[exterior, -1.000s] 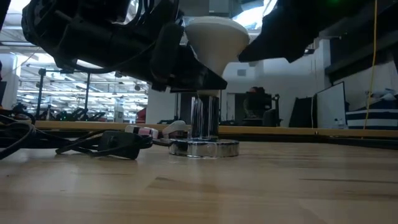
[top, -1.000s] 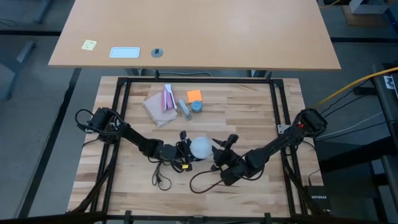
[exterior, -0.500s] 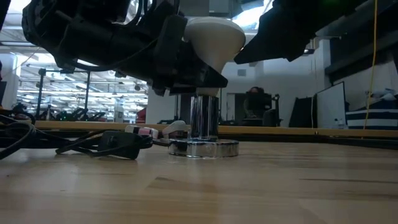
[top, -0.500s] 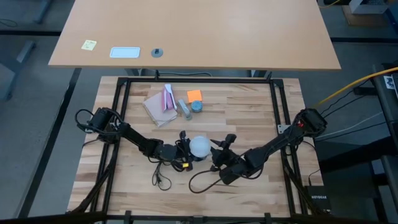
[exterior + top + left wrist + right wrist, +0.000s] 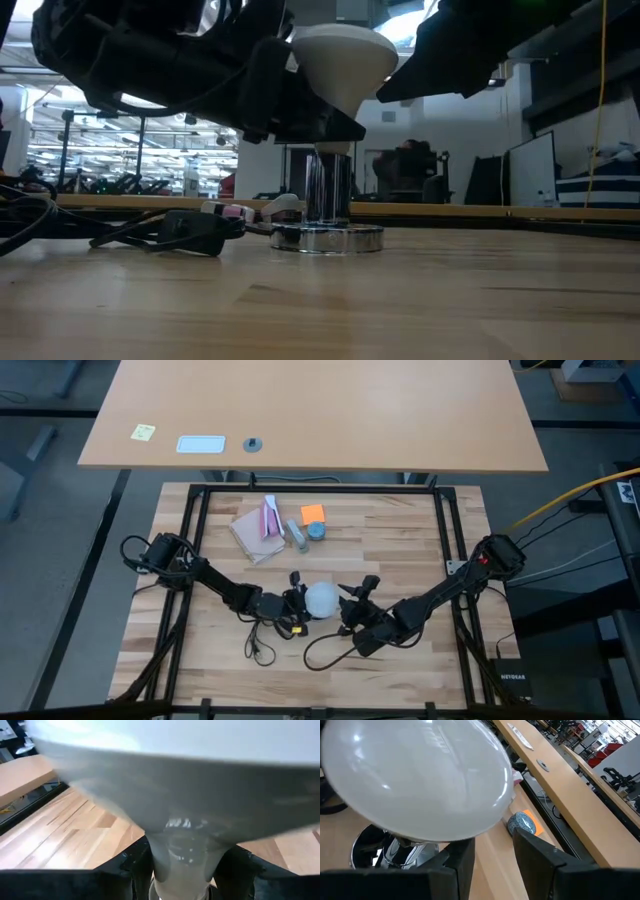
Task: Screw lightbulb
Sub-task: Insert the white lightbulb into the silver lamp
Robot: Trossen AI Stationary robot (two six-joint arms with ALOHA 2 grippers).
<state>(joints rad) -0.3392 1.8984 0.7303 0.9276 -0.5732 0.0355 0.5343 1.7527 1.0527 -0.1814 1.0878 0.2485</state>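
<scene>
The lightbulb [image 5: 322,598], a frosted white globe, stands upright, globe up, at the middle of the table. Its pale grey neck [image 5: 335,135] runs down into the chrome socket [image 5: 328,195], which rests on its round base [image 5: 328,238]. My left gripper [image 5: 298,604] is shut on the neck from the table's left. On the bulb's right, my right gripper [image 5: 492,855] is open, with bare wood showing between its fingers. One of its fingers [image 5: 462,855] sits just under the globe [image 5: 420,780]; I cannot tell whether it touches. My left gripper pinches the bulb's pale grey neck [image 5: 182,852], just below the globe, between its two fingers [image 5: 136,870]. The fingers come nearly level from the table's left and lie across the neck. The bulb stands upright, its lower end in the socket's top.
My right arm's thin black cord [image 5: 322,652] loops on the wood near the front, and a cable bundle [image 5: 258,642] lies under my left arm. Toward the far edge lie a pink and brown packet [image 5: 258,530], an orange note [image 5: 313,513] and a blue-grey round piece [image 5: 522,822].
</scene>
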